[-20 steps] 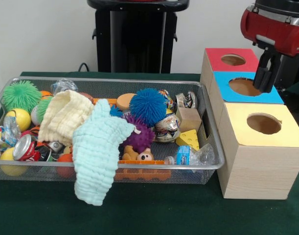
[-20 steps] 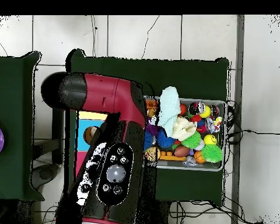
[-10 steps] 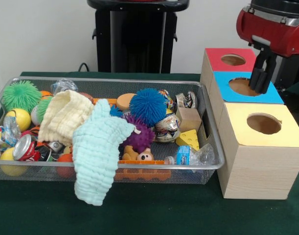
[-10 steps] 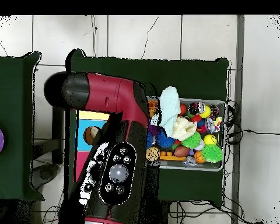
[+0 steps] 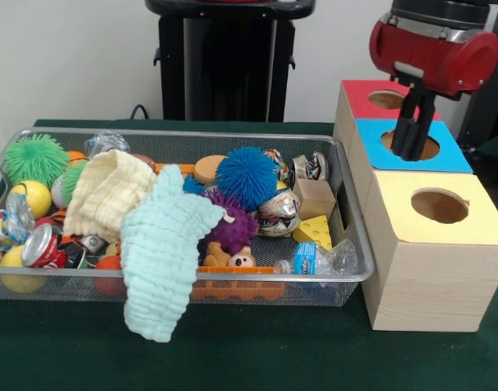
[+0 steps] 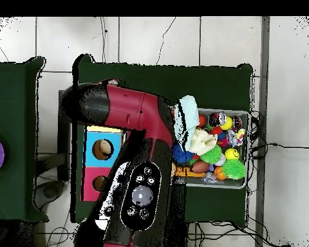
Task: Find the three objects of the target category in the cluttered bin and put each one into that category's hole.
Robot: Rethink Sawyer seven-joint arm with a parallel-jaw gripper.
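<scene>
Mint cloth (image 5: 165, 252) over bin rim (image 5: 232, 279)

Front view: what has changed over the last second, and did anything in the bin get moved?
The gripper has swung left in the picture, from the right edge of the blue-topped box to over its hole, heading toward the wire bin. It is shut, and nothing shows in it. The mint cloth, cream cloth, blue spiky ball and the other bin contents lie as before; the boxes have not shifted.
</scene>
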